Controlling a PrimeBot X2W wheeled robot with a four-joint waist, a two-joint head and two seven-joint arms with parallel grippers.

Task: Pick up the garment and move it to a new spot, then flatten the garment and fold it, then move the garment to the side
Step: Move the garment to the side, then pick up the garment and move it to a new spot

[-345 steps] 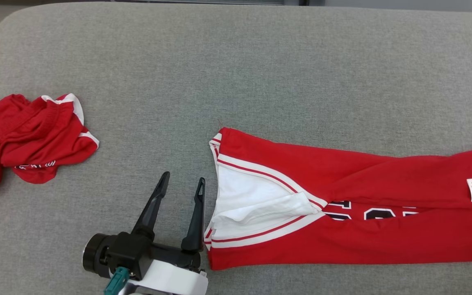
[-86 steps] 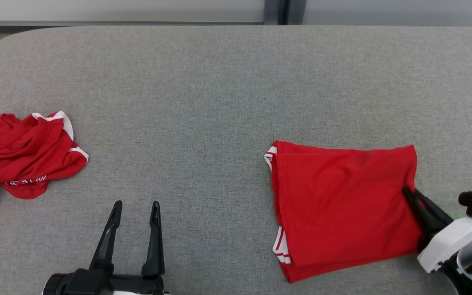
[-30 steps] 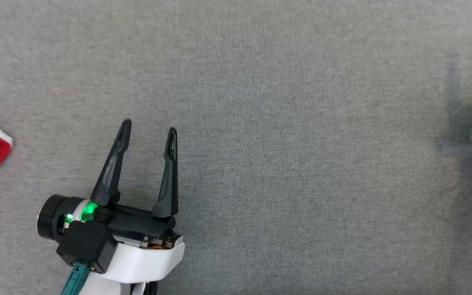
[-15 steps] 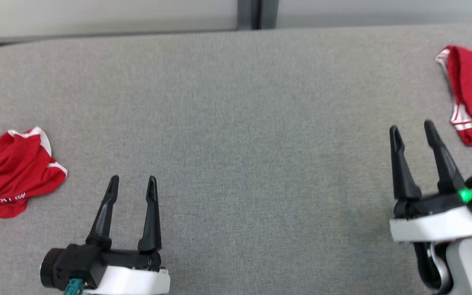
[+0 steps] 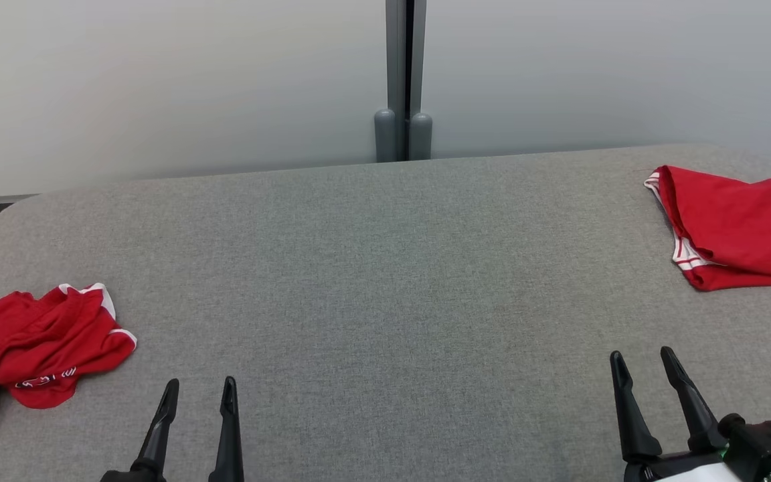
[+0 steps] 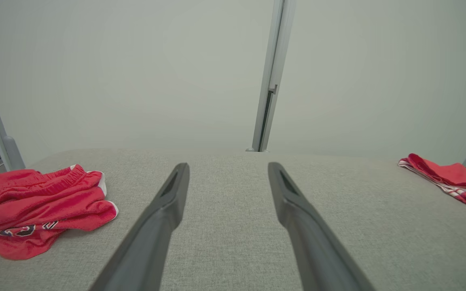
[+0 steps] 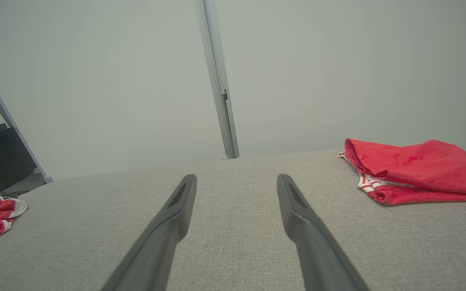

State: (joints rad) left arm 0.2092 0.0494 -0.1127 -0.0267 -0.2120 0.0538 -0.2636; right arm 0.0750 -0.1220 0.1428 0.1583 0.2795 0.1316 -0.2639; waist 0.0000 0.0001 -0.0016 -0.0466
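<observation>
Item 1: folded red knit garment w/ white-and-red striped trim (image 5: 740, 224). Loc: far right of grey fabric-covered tabletop (image 5: 385, 281), toward back edge. Flat, compact, nothing touching it. Judged parked there as the "side" spot, so last step looks done.

Item 2: crumpled red garment w/ white trim (image 5: 37, 345), prob. shorts. Loc: far left, well apart from item 1. Judged not part of this job.

Item 3: left end effector (image 5: 199, 383). Low left, jaws spread, empty, over bare fabric.

Item 4: right end effector (image 5: 641, 353). Low right, jaws spread, empty, well short of item 1. Both judged drawn back to rest pose.

Chg vs earlier frames: the right end effector's fingers were at item 1's right edge, with the garment nearer centre. Now it sits farther right rel. to item 2, released. The head cam is tilted up, so pale wall (image 5: 158, 87) & grey post (image 5: 403, 80) are in frame.
</observation>
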